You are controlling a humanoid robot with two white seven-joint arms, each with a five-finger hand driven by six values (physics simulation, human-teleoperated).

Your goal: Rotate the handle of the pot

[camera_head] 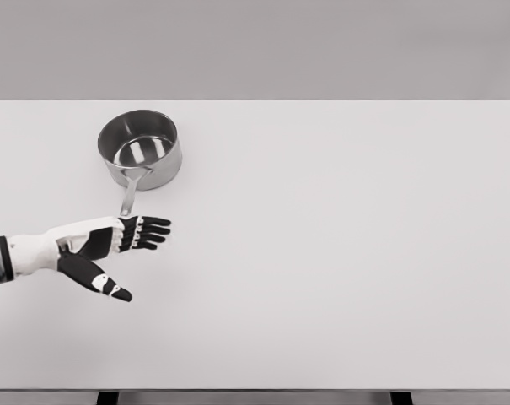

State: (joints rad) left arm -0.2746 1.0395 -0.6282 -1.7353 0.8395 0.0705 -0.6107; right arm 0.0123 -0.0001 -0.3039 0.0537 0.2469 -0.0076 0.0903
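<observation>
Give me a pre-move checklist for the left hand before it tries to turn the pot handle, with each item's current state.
1. Pot upright on the table: ok.
2. Handle unobstructed, pointing toward the robot: ok.
3. Left hand open, holding nothing: ok.
4. Hand close to the handle: ok, its knuckles sit right at the handle's tip.
5. Fingers wrapped around the handle: not ok, they are spread and point right.
6. Hand actually touching the handle tip: cannot tell from this single view.
</observation>
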